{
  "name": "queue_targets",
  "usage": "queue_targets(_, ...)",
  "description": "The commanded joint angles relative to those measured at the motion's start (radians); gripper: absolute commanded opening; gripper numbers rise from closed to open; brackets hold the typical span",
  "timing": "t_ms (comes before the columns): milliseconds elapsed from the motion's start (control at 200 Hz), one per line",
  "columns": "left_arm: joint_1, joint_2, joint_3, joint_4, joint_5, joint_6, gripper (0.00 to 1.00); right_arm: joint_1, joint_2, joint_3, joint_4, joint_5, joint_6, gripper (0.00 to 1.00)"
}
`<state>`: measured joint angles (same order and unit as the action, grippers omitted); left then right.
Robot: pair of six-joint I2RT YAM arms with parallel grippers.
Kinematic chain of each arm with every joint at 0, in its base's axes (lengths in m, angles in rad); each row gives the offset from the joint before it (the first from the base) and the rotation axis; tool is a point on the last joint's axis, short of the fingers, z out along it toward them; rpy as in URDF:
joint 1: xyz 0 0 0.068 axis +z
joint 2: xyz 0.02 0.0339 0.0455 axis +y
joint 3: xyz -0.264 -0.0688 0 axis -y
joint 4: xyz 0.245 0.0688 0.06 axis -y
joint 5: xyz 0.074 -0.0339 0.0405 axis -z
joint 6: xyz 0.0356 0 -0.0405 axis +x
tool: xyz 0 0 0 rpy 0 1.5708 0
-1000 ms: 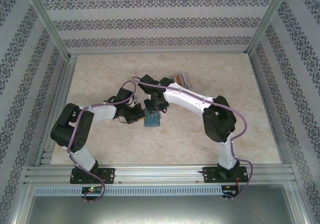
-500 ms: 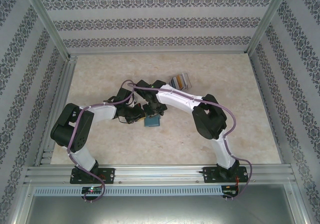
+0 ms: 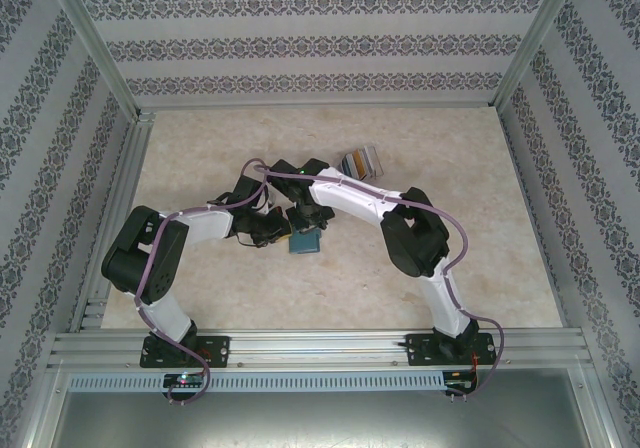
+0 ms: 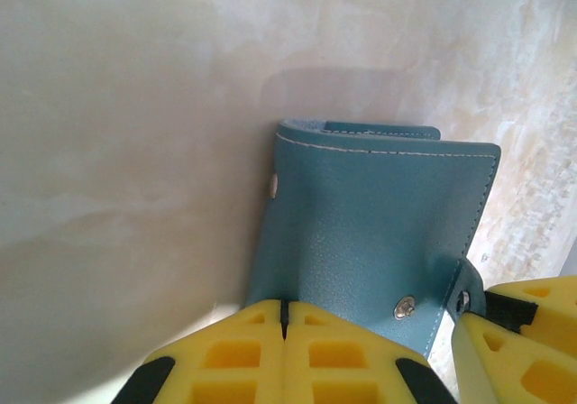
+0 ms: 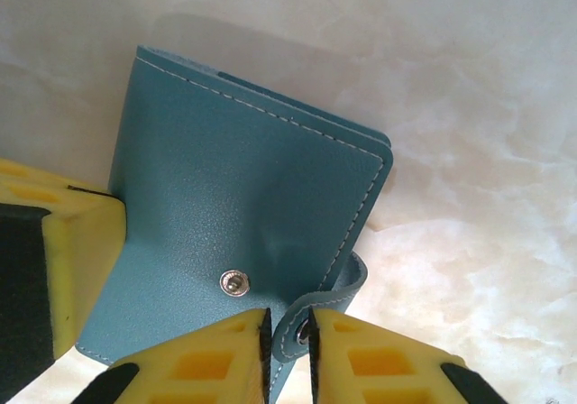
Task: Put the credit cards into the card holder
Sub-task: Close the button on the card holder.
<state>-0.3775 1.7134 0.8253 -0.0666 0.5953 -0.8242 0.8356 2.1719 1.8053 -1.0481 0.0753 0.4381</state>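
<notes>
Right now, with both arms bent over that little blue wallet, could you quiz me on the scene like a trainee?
1. True or false: the credit cards are already inside the teal card holder.
2. What sits between the right gripper's fingers? A) a credit card B) the holder's snap strap C) nothing
3. Fill in: the card holder lies ____ on the table (opened flat / folded).
Key: 1 false, they stand in a rack on the table, apart from it. 2 B. 3 folded.

You'll find the left pincer [image 3: 285,236] at 9 and the right pincer [image 3: 305,223] at 12 o'clock crowding the card holder [image 3: 305,245]; the tabletop [image 3: 330,288] toward 6 lies open.
</notes>
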Motion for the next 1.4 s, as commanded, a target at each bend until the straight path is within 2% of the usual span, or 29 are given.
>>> queue_targets(0,-0.009,0.046,-0.012,0.022,-0.019,0.005,0.03,0.011,0.018,0.026,-0.037,0.036,-0.005,0.16)
queue_targets(250,-0.009,0.045,-0.01,0.024,-0.018,0.003,0.03,0.008,-0.018,-0.003,-0.024,0.049,-0.004,0.0)
queue_targets(445,-0.009,0.051,-0.01,0.029,-0.016,-0.001,0.03,0.003,-0.12,-0.093,0.104,-0.024,0.008,0.0)
queue_targets(650,-0.009,0.055,-0.011,0.034,-0.012,-0.003,0.03,-0.003,-0.12,-0.109,0.17,-0.106,0.014,0.0)
queue_targets(944,-0.01,0.058,-0.016,0.04,-0.011,-0.005,0.03,-0.013,-0.076,-0.129,0.187,-0.09,0.017,0.0)
queue_targets(1394,-0.01,0.066,-0.006,0.031,-0.009,0.0,0.03,-0.027,-0.041,-0.135,0.226,-0.136,0.022,0.0)
